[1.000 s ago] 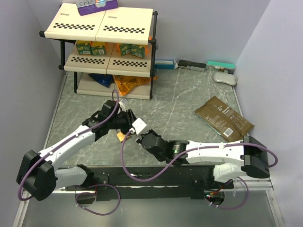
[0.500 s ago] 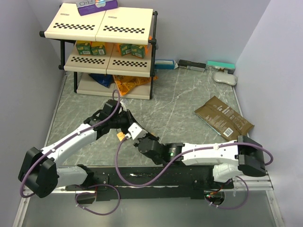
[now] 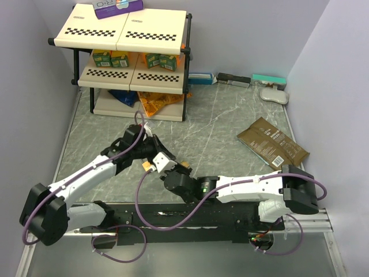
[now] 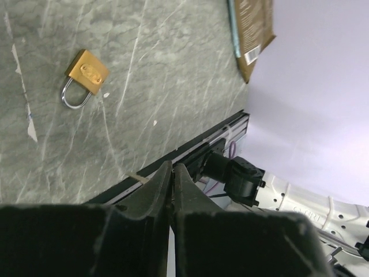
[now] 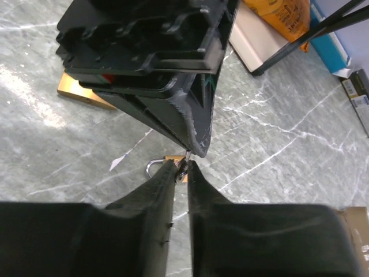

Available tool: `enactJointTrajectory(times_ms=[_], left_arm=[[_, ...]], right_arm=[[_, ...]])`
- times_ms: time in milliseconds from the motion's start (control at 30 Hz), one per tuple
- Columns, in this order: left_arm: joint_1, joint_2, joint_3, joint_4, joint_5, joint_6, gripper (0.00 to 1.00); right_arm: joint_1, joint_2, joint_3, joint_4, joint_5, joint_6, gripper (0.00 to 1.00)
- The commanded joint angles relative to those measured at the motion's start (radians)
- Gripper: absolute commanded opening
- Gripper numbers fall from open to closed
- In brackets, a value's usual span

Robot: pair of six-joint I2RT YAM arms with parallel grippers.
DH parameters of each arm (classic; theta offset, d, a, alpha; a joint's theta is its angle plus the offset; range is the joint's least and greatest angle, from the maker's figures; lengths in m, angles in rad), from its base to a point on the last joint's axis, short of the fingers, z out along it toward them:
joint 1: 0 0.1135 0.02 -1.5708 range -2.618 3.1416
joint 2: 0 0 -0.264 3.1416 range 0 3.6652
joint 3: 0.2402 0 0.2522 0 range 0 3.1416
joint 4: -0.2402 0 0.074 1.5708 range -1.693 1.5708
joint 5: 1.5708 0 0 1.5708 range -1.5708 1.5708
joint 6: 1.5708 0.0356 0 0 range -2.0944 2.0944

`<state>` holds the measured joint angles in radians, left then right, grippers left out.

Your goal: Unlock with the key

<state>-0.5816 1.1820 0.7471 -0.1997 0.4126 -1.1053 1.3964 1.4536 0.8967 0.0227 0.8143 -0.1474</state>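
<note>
The key (image 5: 185,163) is a tiny dark metal sliver between my two grippers' tips. My right gripper (image 5: 183,165) is slightly open at its lower end. My left gripper (image 5: 193,138) comes down from above, shut on it, and its fingers are pressed together in its own wrist view (image 4: 172,171). In the top view the two grippers meet tip to tip, left (image 3: 167,164) and right (image 3: 174,171). The smaller brass padlock (image 5: 157,165) lies on the table just beyond my right fingertips. The larger brass padlock (image 5: 81,93) lies partly under my left gripper. A brass padlock (image 4: 86,71) lies flat in the left wrist view.
A three-tier shelf rack (image 3: 130,55) with boxes and snack bags stands at the back left. A brown packet (image 3: 272,144) lies at the right. Small boxes (image 3: 242,79) line the back wall. The black mounting rail (image 3: 190,216) runs along the near edge.
My right gripper has barely moved and is still at my left gripper's tip. My left gripper has shifted slightly toward the near edge.
</note>
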Motion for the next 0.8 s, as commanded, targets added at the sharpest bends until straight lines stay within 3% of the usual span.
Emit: enactJointTrajectory(times_ms=[0,233,333,467,567,700,767], left_arm=[[-0.011,-0.094,-0.095,0.242,-0.012,-0.065,0.01],[-0.009,-0.188,-0.172,0.344,-0.116,-0.03,0.01],[-0.009,-0.217,-0.189,0.347,-0.156,0.016,0.01],[-0.009,-0.297,-0.238,0.393,-0.185,0.076,0.01],[-0.008,-0.349,-0.265,0.416,-0.184,0.146,0.01],[-0.004,-0.409,-0.319,0.489,-0.135,0.228,0.01],[-0.004,-0.43,-0.342,0.554,-0.097,0.249,0.01]], right_arm=[[0.009,-0.041,0.011,0.033,-0.015,0.026,0.25],[0.009,-0.074,-0.005,-0.041,-0.041,0.121,0.46],[0.003,-0.134,-0.042,-0.058,-0.084,0.179,0.57],[-0.065,-0.277,-0.094,-0.095,-0.22,0.279,0.63],[-0.121,-0.402,-0.152,-0.066,-0.415,0.36,0.64],[-0.282,-0.55,-0.249,0.048,-0.805,0.495,0.65],[-0.322,-0.604,-0.283,0.094,-0.898,0.541,0.65]])
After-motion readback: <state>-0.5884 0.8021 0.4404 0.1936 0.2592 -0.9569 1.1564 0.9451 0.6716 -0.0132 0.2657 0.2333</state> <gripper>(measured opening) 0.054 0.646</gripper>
